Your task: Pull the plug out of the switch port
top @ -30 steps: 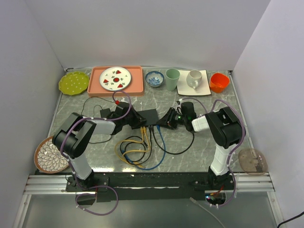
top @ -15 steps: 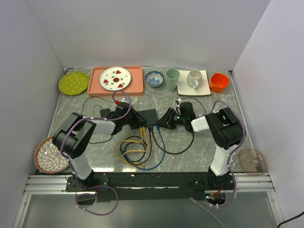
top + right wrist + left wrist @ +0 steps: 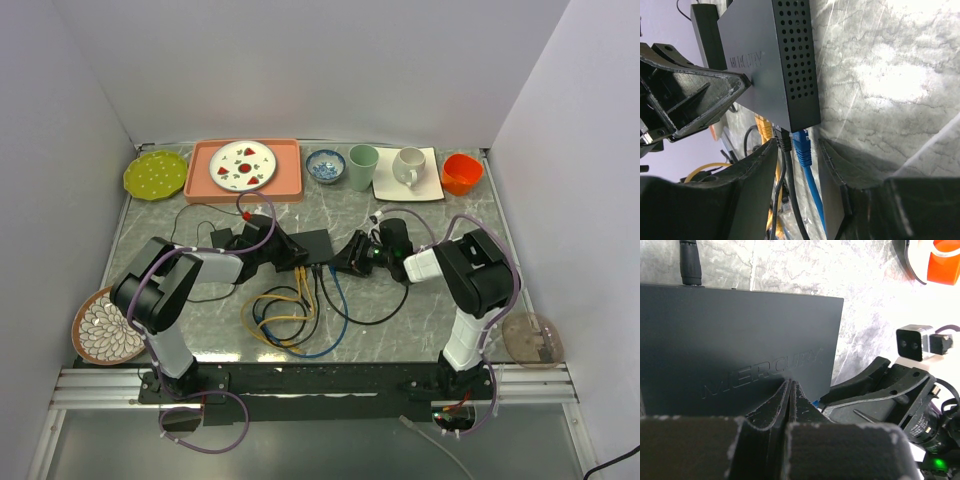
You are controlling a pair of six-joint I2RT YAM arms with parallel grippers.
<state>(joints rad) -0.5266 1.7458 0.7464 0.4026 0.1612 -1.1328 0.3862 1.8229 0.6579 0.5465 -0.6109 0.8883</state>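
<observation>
The switch (image 3: pixel 316 244) is a flat matte black box in the middle of the table, with yellow, black and blue cables leaving its near edge. In the right wrist view the switch (image 3: pixel 770 55) holds a blue plug (image 3: pixel 802 147), a black plug (image 3: pixel 784 142) and yellow plugs (image 3: pixel 762 127). My right gripper (image 3: pixel 797 145) is open, with one finger on each side of the black and blue plugs. My left gripper (image 3: pixel 791 385) is shut, its tips resting on the switch's top (image 3: pixel 740 335). From above, the left gripper (image 3: pixel 290 256) is left of the right gripper (image 3: pixel 350 262).
Loose yellow, black and blue cables (image 3: pixel 285 320) coil in front of the switch. A small adapter block (image 3: pixel 220 236) lies to its left. Along the back stand a green plate (image 3: pixel 155 174), a pink tray (image 3: pixel 290 185), a bowl (image 3: pixel 325 166), a green cup (image 3: pixel 363 166), a mug (image 3: pixel 408 167) and an orange cup (image 3: pixel 461 173). A patterned plate (image 3: pixel 105 327) sits at the near left.
My right gripper has edged left and nearer, closing in on the switch's cable edge. The left gripper and the switch have not moved.
</observation>
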